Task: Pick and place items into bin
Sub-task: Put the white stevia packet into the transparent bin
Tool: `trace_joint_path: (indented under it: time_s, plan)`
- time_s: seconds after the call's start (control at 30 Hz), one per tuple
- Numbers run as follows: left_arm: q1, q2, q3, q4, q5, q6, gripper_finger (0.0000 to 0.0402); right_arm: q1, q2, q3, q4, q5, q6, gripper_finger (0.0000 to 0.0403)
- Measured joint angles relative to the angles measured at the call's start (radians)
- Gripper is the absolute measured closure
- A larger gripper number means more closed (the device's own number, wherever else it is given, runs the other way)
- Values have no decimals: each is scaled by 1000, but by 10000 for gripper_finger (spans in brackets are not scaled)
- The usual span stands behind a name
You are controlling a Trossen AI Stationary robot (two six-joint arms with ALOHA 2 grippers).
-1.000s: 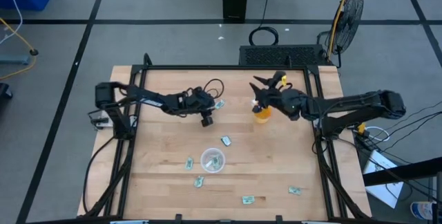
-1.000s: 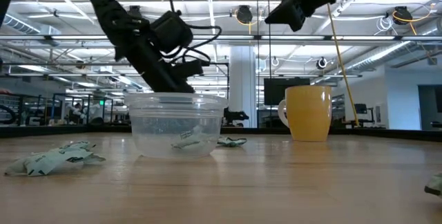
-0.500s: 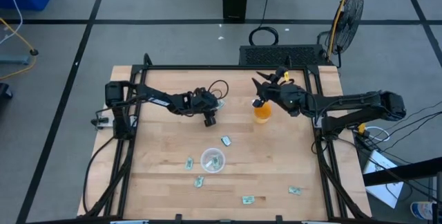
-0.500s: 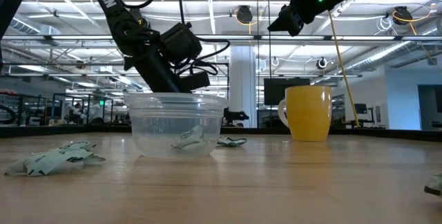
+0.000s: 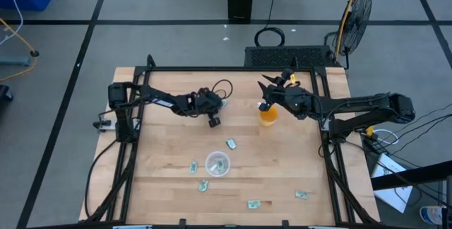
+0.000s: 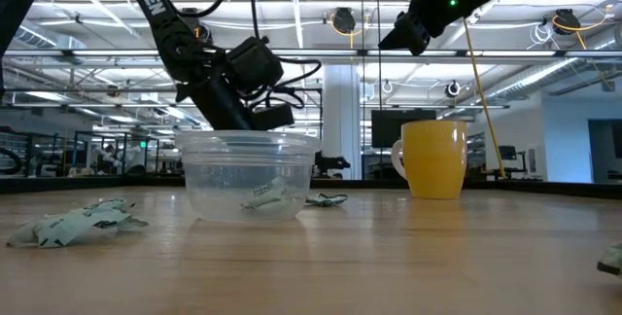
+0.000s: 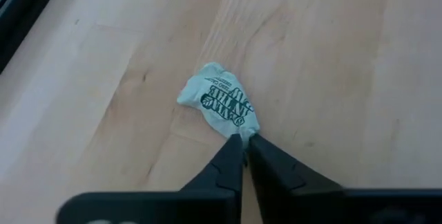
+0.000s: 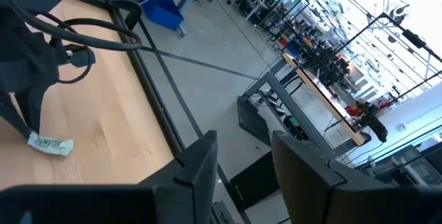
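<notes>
The left gripper (image 7: pixel 243 141) has its fingers pressed together on the corner of a crumpled packet (image 7: pixel 219 104) lying on the table (image 5: pixel 169 151), behind the clear dish (image 5: pixel 217 163). The right gripper (image 8: pixel 242 156) hangs above the orange cup (image 5: pixel 268 115) — jaws spread, holding nothing. Seven packets show in all — one inside the dish, six on the wood.

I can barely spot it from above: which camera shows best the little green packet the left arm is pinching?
The left wrist view: the packet fills its middle, its edge nipped in the left gripper. The high view gives only a speck; the right wrist view shows it small; the low view does not show it.
</notes>
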Motion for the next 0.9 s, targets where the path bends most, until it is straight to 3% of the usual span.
trace_joint_path:
  time_s: [0.1,0.23,0.5,0.67,0.9]
  plan:
    - [0,-6,0,-4,0,-4,394,0,0,0,0,0,0,273]
    - [-9,-47,-2,-56,29,-34,386,0,0,0,-1,0,24,273]
    - [-94,-287,-1,-288,157,-152,395,0,0,0,-27,0,29,273]
    - [-218,-432,0,-362,283,-233,388,0,0,0,-30,0,56,273]
    - [-453,-494,0,-344,300,-322,391,0,0,0,-30,0,80,273]
